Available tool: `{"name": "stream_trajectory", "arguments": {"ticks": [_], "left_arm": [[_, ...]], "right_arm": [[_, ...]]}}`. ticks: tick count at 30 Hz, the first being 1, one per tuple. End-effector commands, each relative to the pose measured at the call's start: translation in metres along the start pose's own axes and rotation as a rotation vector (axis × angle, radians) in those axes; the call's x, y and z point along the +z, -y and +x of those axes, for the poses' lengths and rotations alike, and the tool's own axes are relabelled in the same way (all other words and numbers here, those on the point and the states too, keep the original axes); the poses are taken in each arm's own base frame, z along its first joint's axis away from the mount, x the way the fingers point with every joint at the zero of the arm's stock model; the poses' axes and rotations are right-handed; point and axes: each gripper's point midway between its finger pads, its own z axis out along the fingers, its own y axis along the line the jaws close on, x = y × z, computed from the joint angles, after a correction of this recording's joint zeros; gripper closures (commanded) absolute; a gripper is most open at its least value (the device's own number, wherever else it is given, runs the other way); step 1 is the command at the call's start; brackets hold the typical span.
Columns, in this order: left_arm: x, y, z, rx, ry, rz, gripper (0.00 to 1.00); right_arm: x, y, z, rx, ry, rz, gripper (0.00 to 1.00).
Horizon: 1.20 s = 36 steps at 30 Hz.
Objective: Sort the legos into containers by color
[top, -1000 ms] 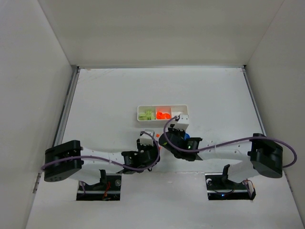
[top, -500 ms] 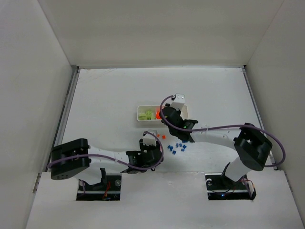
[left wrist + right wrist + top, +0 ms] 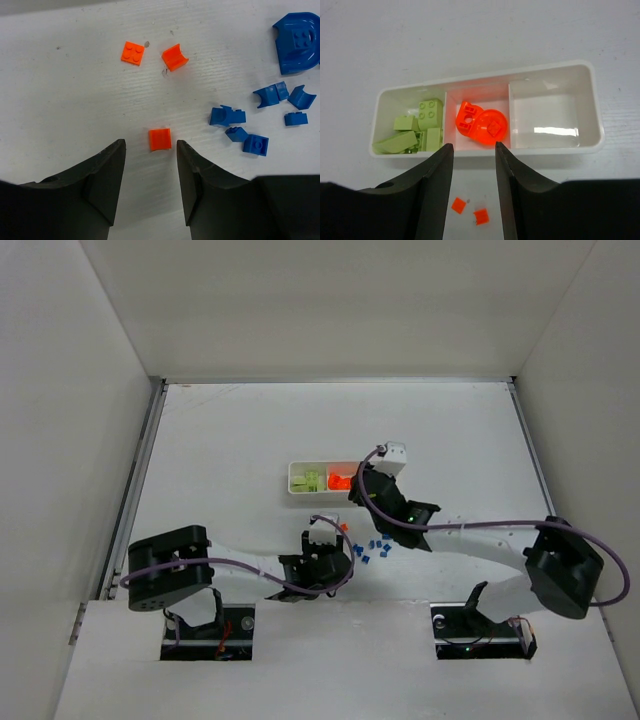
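The white three-compartment tray (image 3: 592, 95) holds lime green bricks (image 3: 417, 131) on the left, orange pieces (image 3: 482, 125) in the middle and nothing on the right; it also shows in the top view (image 3: 296, 476). My right gripper (image 3: 474, 150) is open and empty above the tray's near wall. My left gripper (image 3: 150, 150) is open, low over the table, with a small orange brick (image 3: 160, 139) just beyond its fingertips. Two more orange bricks (image 3: 132, 52) lie farther on. Several blue bricks (image 3: 265, 95) lie to the right, also seen from the top (image 3: 375, 548).
A larger blue curved piece (image 3: 297, 47) lies at the far right of the left wrist view. Two loose orange bricks (image 3: 457, 205) show on the table between the right fingers. White walls enclose the table (image 3: 220, 440).
The right arm swung from the blue pile up over the tray. The left arm slid right toward the loose orange bricks.
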Motion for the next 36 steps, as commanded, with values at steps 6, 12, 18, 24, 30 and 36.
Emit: {"name": "stream_trajectory", "arguments": {"ticks": [6,12,18,24,30,36], "left_arm": [[0.007,0.010,-0.011,0.000,0.048,-0.026,0.68],[0.010,0.008,-0.007,0.020,0.045,-0.044,0.81],[-0.003,0.003,-0.032,0.000,0.099,-0.041,0.89],[-0.028,0.008,-0.098,-0.105,0.186,0.038,0.90],[-0.006,0.011,-0.158,-0.108,0.209,0.022,0.88],[0.049,0.001,-0.189,-0.133,0.162,-0.006,0.88]], "right_arm": [[-0.024,0.011,-0.003,0.062,0.045,-0.055,0.55],[-0.031,0.017,0.009,0.065,0.026,-0.065,0.55],[-0.042,0.023,0.021,0.059,0.013,-0.076,0.53],[-0.050,0.027,0.030,0.086,0.005,-0.093,0.62],[-0.054,0.024,0.036,0.091,-0.003,-0.102,0.63],[-0.058,0.010,0.053,0.048,-0.038,-0.130,0.64]]}}
